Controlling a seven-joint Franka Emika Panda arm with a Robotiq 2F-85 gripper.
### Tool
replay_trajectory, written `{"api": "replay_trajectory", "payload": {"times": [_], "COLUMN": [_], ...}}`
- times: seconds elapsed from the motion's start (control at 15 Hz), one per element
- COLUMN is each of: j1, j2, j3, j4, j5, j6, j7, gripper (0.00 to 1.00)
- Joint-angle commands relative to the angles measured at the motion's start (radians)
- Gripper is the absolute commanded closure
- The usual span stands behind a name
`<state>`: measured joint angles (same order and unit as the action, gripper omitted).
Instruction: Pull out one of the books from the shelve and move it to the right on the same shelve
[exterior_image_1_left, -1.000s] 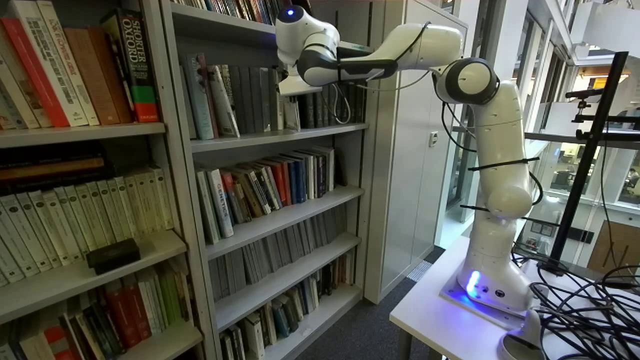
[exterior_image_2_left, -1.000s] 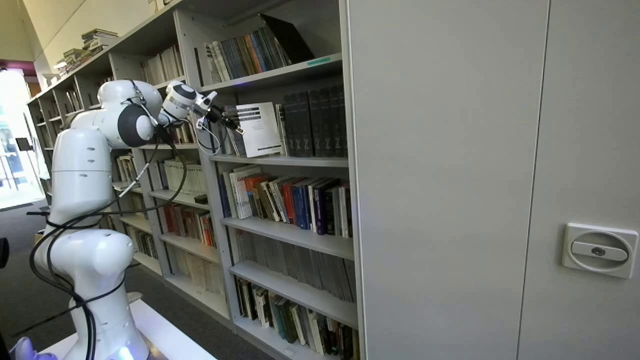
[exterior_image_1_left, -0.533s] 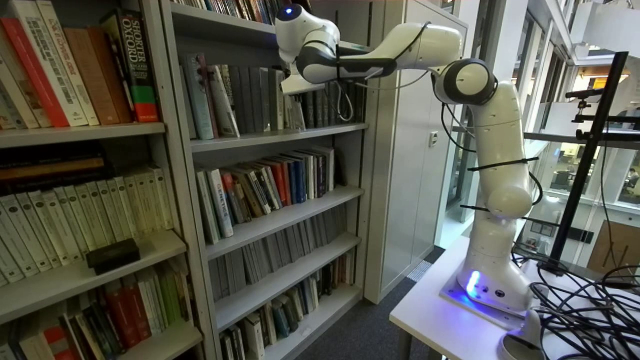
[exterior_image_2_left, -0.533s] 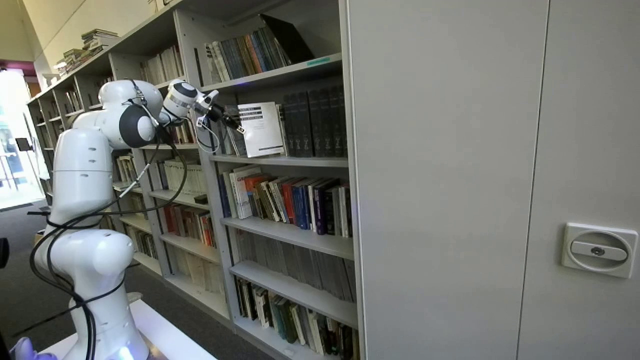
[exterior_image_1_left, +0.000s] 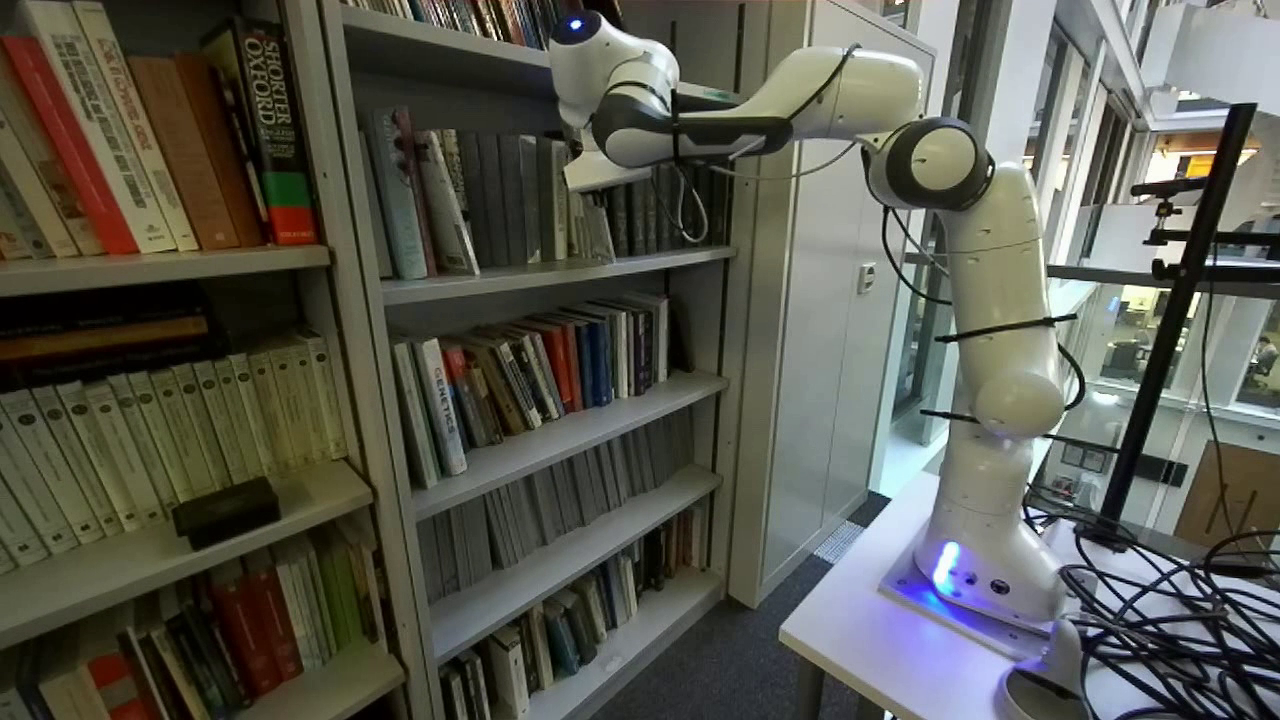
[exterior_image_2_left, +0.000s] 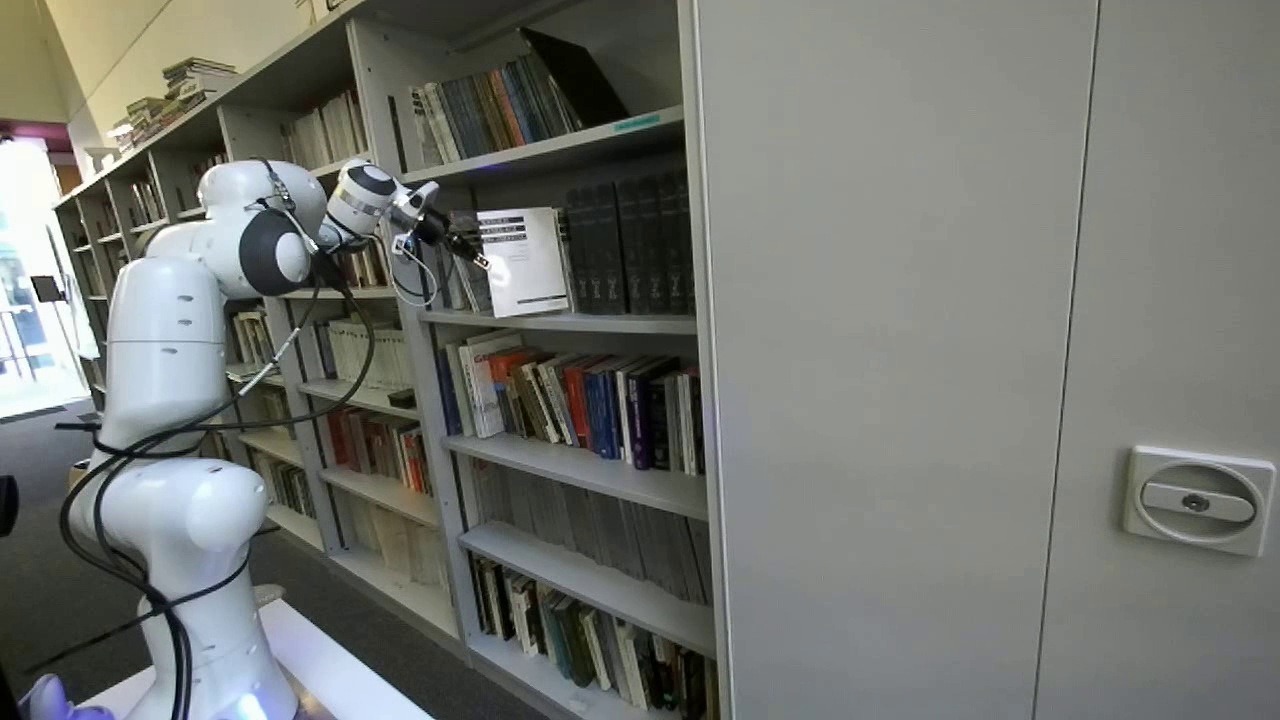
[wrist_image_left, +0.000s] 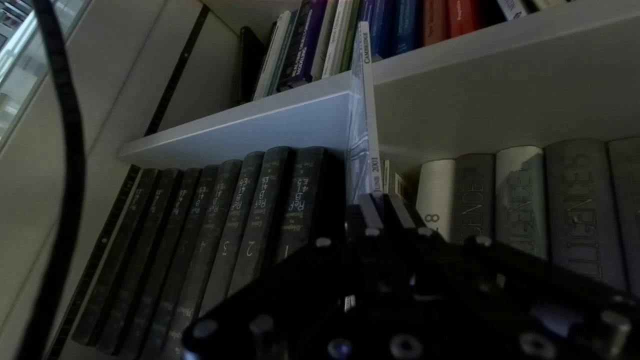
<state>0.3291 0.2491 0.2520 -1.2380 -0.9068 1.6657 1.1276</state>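
Observation:
A thin pale book with a white cover stands upright, pulled partly out, on the grey shelve. It shows edge-on in an exterior view. In the wrist view, which stands upside down, its narrow spine reaches past the front edge of the shelve. My gripper is shut on the spine, one finger on each side. The gripper also shows at the book's near edge in an exterior view. The fingers are hidden behind the wrist in an exterior view.
Dark numbered volumes stand beside the book on one side. Grey thick books stand on its other side. The board above runs over the row. A tall cupboard adjoins the bookcase.
The book and gripper have shifted slightly to the right along the shelve together, mostly in the first half second. The book has also come out a little. The gripper stays on the spine.

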Motion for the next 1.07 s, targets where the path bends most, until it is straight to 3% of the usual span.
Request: {"api": "replay_trajectory", "payload": {"times": [0.0,1.0], "j1": [0.0,-0.011], "j2": [0.0,0.016], "j3": [0.0,-0.02], "j4": [0.0,0.037], "j5": [0.0,-0.013], "j6": [0.0,-0.029], "j7": [0.0,0.02], "gripper": [0.93,0.98]}}
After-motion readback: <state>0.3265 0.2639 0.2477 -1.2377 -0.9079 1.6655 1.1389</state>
